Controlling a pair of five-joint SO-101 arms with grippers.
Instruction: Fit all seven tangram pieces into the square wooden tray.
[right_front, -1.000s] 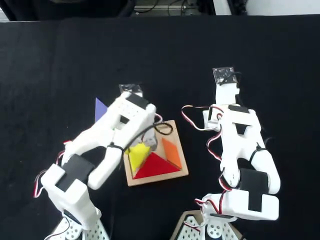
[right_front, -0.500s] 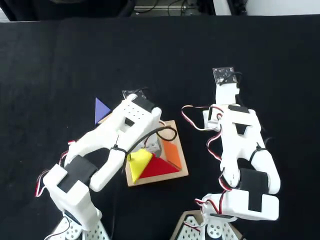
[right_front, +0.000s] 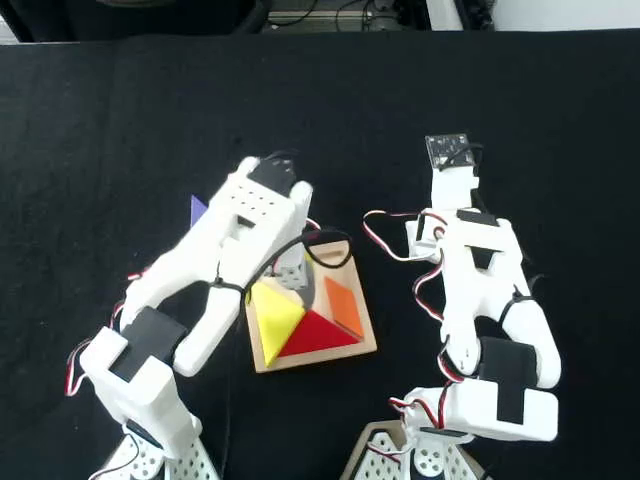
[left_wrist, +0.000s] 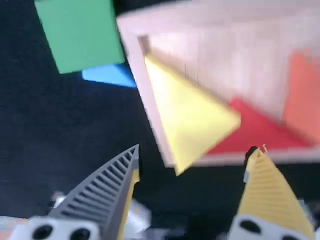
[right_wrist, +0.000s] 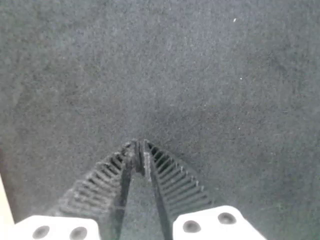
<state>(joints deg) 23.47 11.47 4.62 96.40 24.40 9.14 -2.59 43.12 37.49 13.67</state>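
The square wooden tray (right_front: 355, 349) (left_wrist: 225, 30) holds a yellow triangle (right_front: 272, 312) (left_wrist: 190, 115), a red triangle (right_front: 318, 330) (left_wrist: 255, 132) and an orange piece (right_front: 343, 305) (left_wrist: 302, 95). The yellow triangle lies tilted, one corner over the tray's rim. My left gripper (left_wrist: 195, 149) hangs open just above that corner, holding nothing. A green square (left_wrist: 80, 32) and a blue piece (left_wrist: 107, 75) lie on the cloth outside the tray. A purple triangle (right_front: 198, 210) peeks out beside the left arm (right_front: 245, 235). My right gripper (right_wrist: 139, 147) is shut over bare black cloth.
The right arm (right_front: 480, 270) stands folded to the right of the tray, apart from it. Black cloth covers the whole table (right_front: 120, 120), with open room at the far side and far left. The left arm hides the tray's far left corner.
The left gripper has let go of the yellow triangle, which now lies in the tray's left part, and has drawn up and back from it. The right arm has kept still.
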